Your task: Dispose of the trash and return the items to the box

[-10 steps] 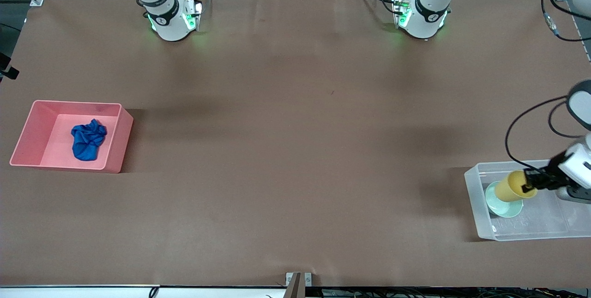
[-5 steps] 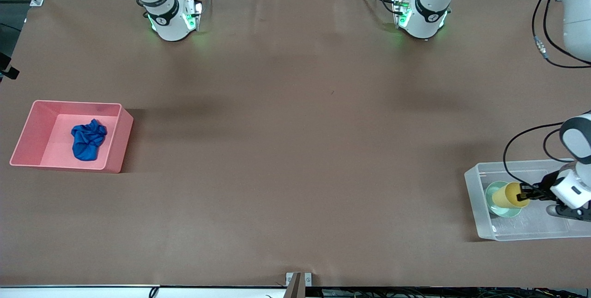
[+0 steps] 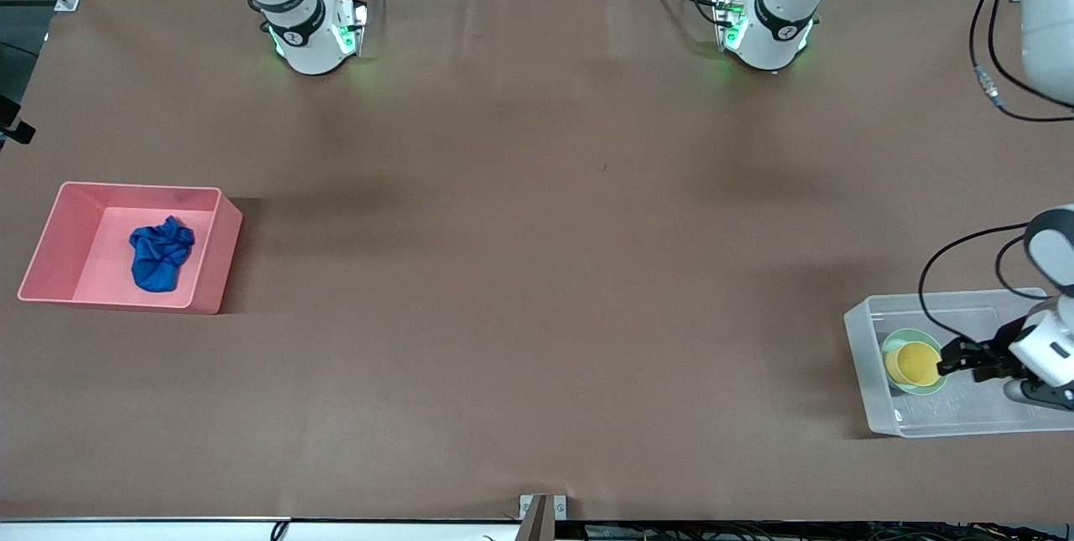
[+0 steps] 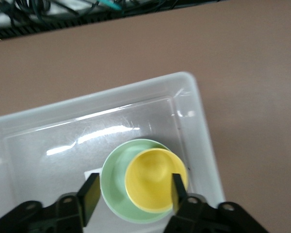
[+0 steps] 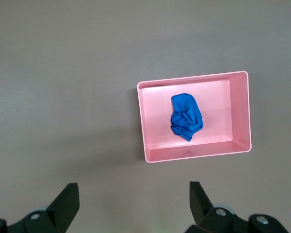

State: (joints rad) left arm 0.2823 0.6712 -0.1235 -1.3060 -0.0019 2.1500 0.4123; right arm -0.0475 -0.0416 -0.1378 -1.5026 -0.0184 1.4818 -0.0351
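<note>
2 containers on the brown worktop (image 3: 537,273), 1 at each end. At the left arm's end sits the clear plastic tub (image 3: 864,373), and inside it the yellow cup (image 3: 913,362) stands upright in the mint-green bowl (image 3: 894,341), both tucked near the tub wall that faces the middle of the worktop. The left end effector (image 3: 946,359) is above the tub right beside the cup. In the left wrist view its 2 fingers (image 4: 90,196) are spread apart, 1 by the cup's rim and the other out past the bowl's edge, so nothing is clamped. A small white sticker peeks out from under the bowl on the tub floor.

At the right arm's end, the pink bin (image 3: 50,273) holds the crumpled blue cloth wad (image 3: 159,255) roughly in the middle of its floor. The right end effector (image 5: 134,200) hangs high above the worktop with its fingers wide apart, holding nothing, bin in plain sight below; that arm waits.

Between the 2 containers it's all bare brown surface.
</note>
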